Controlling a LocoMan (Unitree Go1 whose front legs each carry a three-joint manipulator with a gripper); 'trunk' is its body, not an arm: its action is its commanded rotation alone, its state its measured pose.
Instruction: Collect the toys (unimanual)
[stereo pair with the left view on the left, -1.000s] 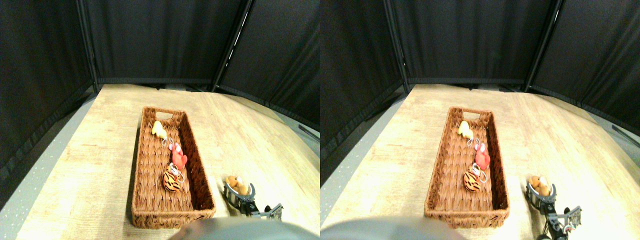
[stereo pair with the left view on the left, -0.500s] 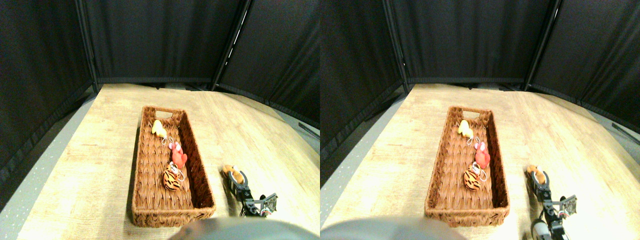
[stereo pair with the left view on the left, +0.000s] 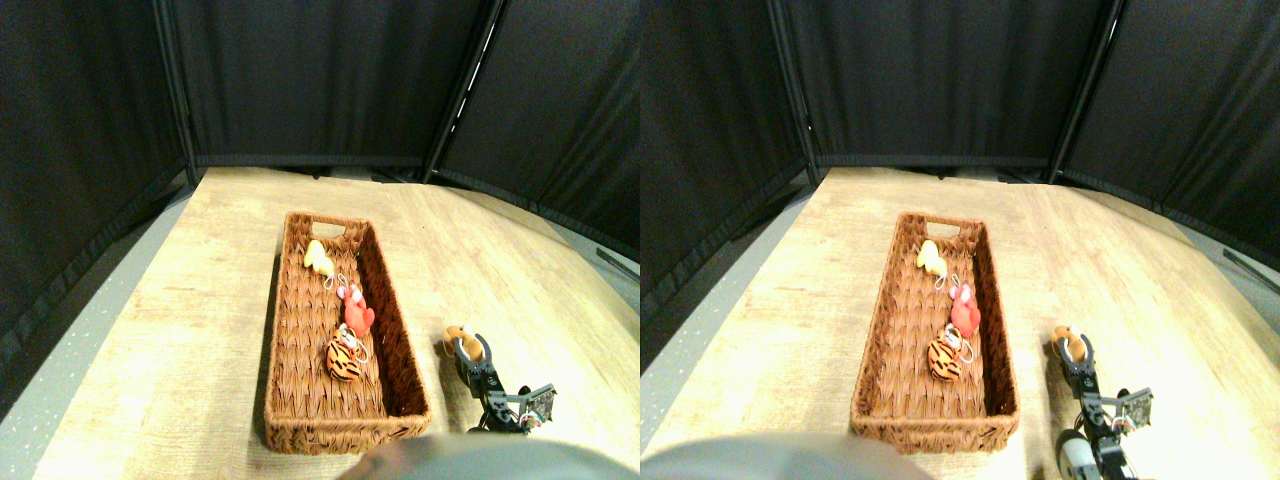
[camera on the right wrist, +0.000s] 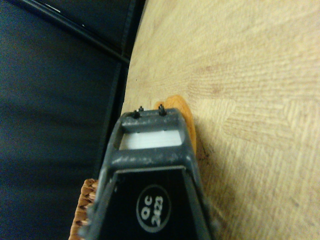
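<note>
Over the last second the right gripper (stereo pair with the left view on the left: 468, 350) has turned from broadside to end-on, its jaws clamped on the orange-brown toy (stereo pair with the left view on the left: 459, 339) beside the basket (stereo pair with the left view on the left: 300, 420), which holds 3 toys, so carrying over comes next.

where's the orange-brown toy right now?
In the stereo pair view the orange-brown toy is outside the basket, to its right over the wooden floor, at the tip of the right gripper; the wrist view shows it just past the jaw.
</note>
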